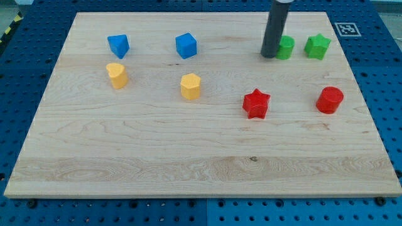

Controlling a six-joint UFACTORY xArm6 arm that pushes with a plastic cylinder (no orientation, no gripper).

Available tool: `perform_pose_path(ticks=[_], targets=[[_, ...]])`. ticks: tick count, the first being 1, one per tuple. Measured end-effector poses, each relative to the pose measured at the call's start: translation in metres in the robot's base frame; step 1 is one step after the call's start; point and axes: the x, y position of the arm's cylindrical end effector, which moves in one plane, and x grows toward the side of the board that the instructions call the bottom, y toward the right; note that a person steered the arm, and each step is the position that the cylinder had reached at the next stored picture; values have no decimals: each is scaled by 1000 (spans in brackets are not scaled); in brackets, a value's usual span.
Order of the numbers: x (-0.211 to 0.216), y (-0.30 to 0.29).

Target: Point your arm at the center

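— On the pale wooden board (201, 182) we count eight small blocks, all lying in its upper half. What sits along the view's top?

— At the view's left a blue block with a slanted, wedge-like shape (118, 45), then a blue cube (186, 45). Further right come a green rounded block (286, 47) and a green star (318, 46), close beside each other.

— And the row below them?

— We see a yellow rounded block (116, 75) under the blue wedge, a yellow hexagonal block (190, 86) under the blue cube, then a red star (256, 103) and a red rounded block (330, 100) toward the view's right.

— Where do we find the rod?

— Our dark straight rod (276, 28) comes down from the view's top, and my tip (269, 56) rests on the board just at the left side of the green rounded block; whether it touches that block we cannot tell. It has no jaws and holds nothing.

— How does the centre lie from there?

— The middle of the board, a bare stretch of wood, lies down and to the view's left of my tip, well apart from it. The yellow hexagonal block stands up and to the left of that middle, the red star to its right; neither sits on the straight line between my tip and the centre
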Motion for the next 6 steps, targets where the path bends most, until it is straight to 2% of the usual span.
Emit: perform_pose_path(ticks=[1,2,5,6], targets=[[0,23],[1,21],[59,-122],[59,-132]])
